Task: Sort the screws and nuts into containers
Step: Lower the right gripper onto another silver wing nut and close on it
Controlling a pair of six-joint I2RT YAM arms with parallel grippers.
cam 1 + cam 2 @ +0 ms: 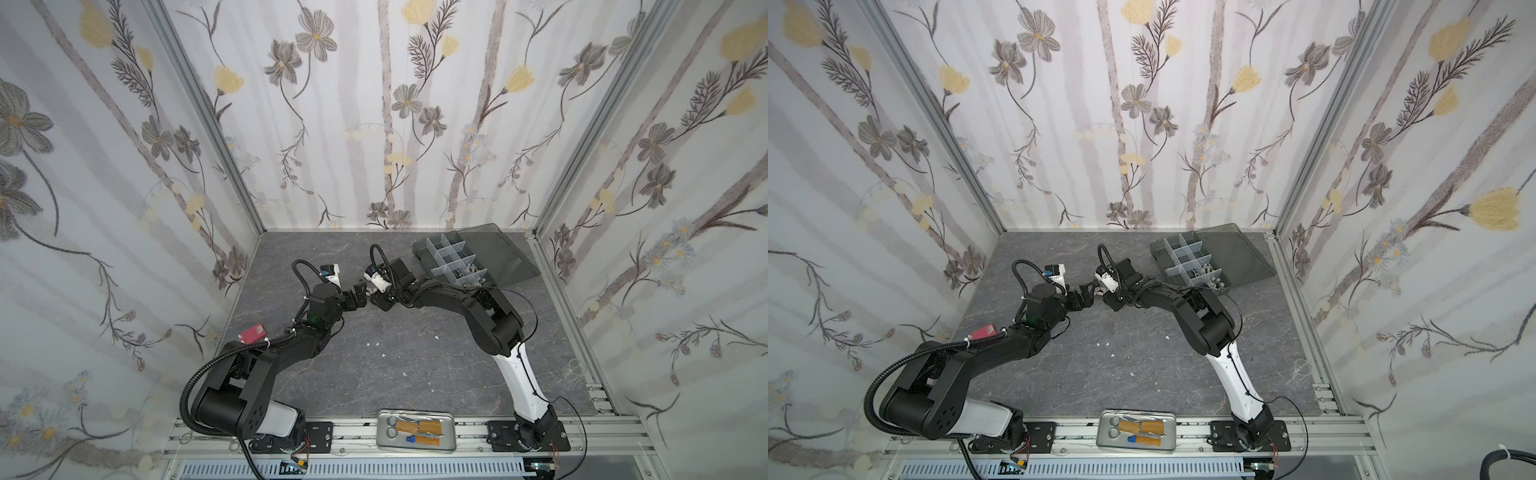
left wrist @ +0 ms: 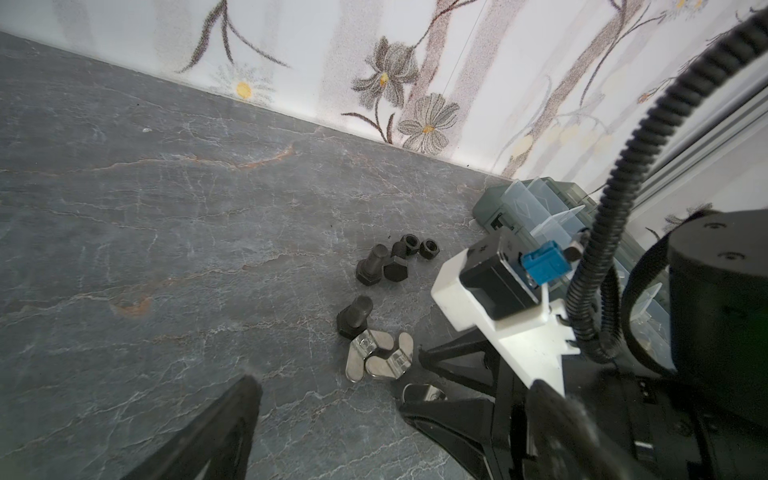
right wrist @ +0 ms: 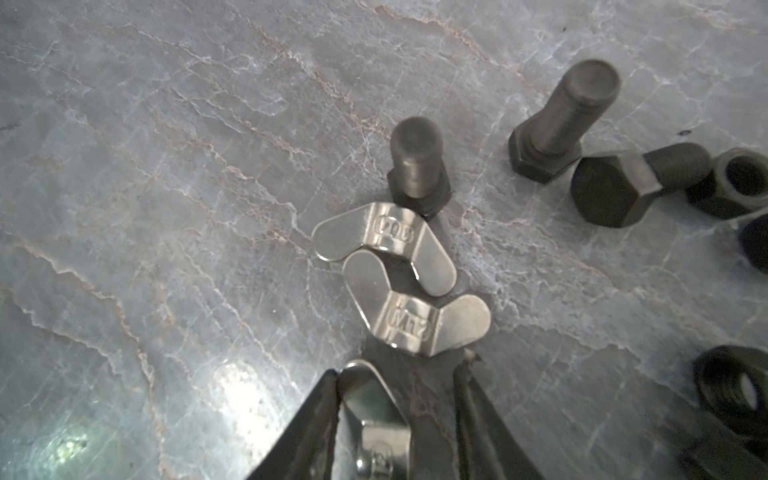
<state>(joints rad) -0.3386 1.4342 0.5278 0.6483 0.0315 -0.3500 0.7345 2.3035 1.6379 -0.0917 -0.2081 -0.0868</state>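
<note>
Loose fasteners lie on the grey floor: three black bolts (image 3: 557,124), black nuts (image 3: 744,178) and two interlocked silver wing nuts (image 3: 419,324). My right gripper (image 3: 399,370) is down at the floor, its jaws partly open. A third wing nut (image 3: 374,419) sits between them, against one finger, with a gap to the other. My left gripper (image 2: 395,384) stands wide open and empty, facing it tip to tip in both top views (image 1: 358,296). The organizer box (image 1: 453,257) stands at the back right, lid (image 1: 498,249) open, silver pieces in its near cells.
A flat silver tray (image 1: 417,430) with scissors sits on the front rail. A red thing (image 1: 251,332) lies by the left wall. White specks (image 1: 376,345) dot the middle of the floor. Flowered walls close in three sides.
</note>
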